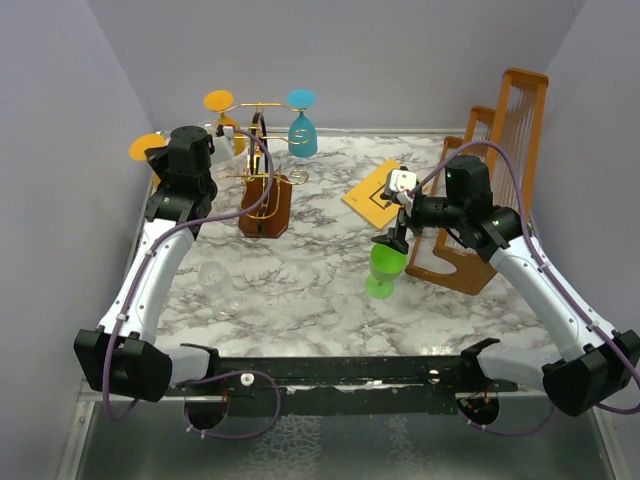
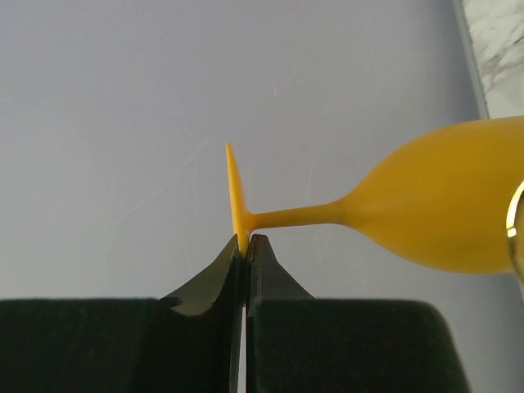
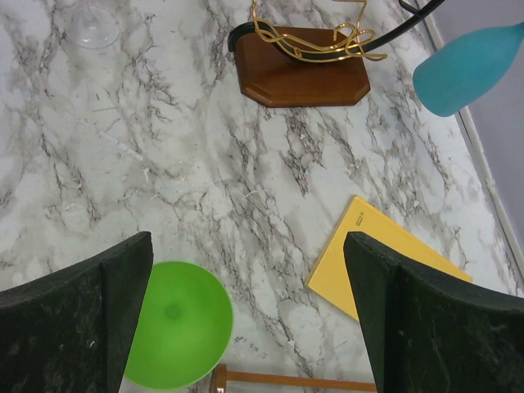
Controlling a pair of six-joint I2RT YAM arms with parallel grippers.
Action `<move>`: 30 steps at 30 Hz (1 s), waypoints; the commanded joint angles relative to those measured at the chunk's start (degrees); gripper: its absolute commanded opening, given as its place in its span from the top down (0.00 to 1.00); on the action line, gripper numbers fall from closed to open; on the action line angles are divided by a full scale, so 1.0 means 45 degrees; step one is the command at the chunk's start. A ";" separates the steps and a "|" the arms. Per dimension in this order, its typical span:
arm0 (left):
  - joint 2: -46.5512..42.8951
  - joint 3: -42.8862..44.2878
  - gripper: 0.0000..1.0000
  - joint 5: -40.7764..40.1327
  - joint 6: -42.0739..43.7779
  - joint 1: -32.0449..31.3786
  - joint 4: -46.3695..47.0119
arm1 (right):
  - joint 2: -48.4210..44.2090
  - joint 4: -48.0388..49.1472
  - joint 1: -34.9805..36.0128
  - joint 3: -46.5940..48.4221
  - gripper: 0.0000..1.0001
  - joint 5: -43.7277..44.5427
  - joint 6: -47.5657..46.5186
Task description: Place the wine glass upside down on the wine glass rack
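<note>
Glasses, top camera: I count five: one orange wine glass (image 1: 148, 146) at far left, a second orange glass (image 1: 219, 101), one teal glass (image 1: 302, 132), one clear glass (image 1: 215, 280) and one green glass (image 1: 385, 265).
Rack, top camera: one wine glass rack (image 1: 262, 160), gold wire on a brown block, stands at the back left of the tabletop (image 1: 320, 290). The teal glass and the second orange glass sit foot-up among its arms.
Task glass, top camera: the orange wine glass is just left of the rack, up off the tabletop, with its foot showing as a disc.
Loose glasses, top camera: the clear one is on the tabletop in front of the rack. The green one stands upright near the front wooden frame.
Other items, top camera: two wooden frames (image 1: 510, 150) at the right wall, and one yellow card (image 1: 372, 193) lying between them and the rack.
Left wrist camera: the left end effector (image 2: 246, 239) is pinched together on the rim of the orange wine glass's foot. One stem and bowl run off to the right, and a sliver of gold wire shows at the bowl's far edge. I cannot tell whether they touch.
Right wrist camera: the right end effector (image 3: 247, 246) has its two fingers spread wide with nothing gripped. The green glass is below, by the left finger.
Count, right wrist camera: three glasses (green, clear, teal), one rack base, one card.
</note>
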 commanded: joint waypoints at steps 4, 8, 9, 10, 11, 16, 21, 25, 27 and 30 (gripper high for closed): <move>0.0681 0.0333 1.00 0.0899 -0.0011 -0.0921 0.0079 | -0.0104 0.0315 -0.0057 -0.0080 0.00 -0.0232 0.0079; 0.0997 0.0424 1.00 0.0910 0.0068 -0.1406 0.0259 | -0.0090 0.0335 -0.0057 -0.0104 0.00 -0.0225 0.0057; 0.1054 0.0465 1.00 0.0919 0.0053 -0.1532 0.0257 | -0.0094 0.0331 -0.0057 -0.0110 0.00 -0.0212 0.0057; 0.1115 0.0502 1.00 0.0942 0.0053 -0.1655 0.0232 | -0.0094 0.0335 -0.0057 -0.0118 0.00 -0.0203 0.0050; 0.1157 0.0558 1.00 0.0972 0.0049 -0.1775 0.0222 | -0.0094 0.0346 -0.0067 -0.0134 0.00 -0.0187 0.0039; 0.1210 0.0703 1.00 0.1164 -0.0071 -0.2323 0.0026 | -0.0118 0.0354 -0.0057 -0.0159 0.00 -0.0120 0.0018; 0.1106 0.0825 1.00 0.1724 -0.0392 -0.2562 -0.0772 | -0.0114 0.0382 -0.0058 -0.0198 0.00 -0.0048 -0.0002; 0.1096 0.1377 1.00 0.2042 -0.0522 -0.2693 -0.1371 | -0.0070 0.0380 -0.0058 -0.0198 0.00 -0.0037 0.0000; 0.1087 0.1514 1.00 0.2248 -0.0514 -0.2748 -0.1672 | -0.0055 0.0376 -0.0057 -0.0178 0.00 -0.0009 0.0003; 0.1058 0.1778 1.00 0.2628 -0.0657 -0.2820 -0.2208 | -0.0058 0.0375 -0.0057 -0.0178 0.00 0.0010 0.0001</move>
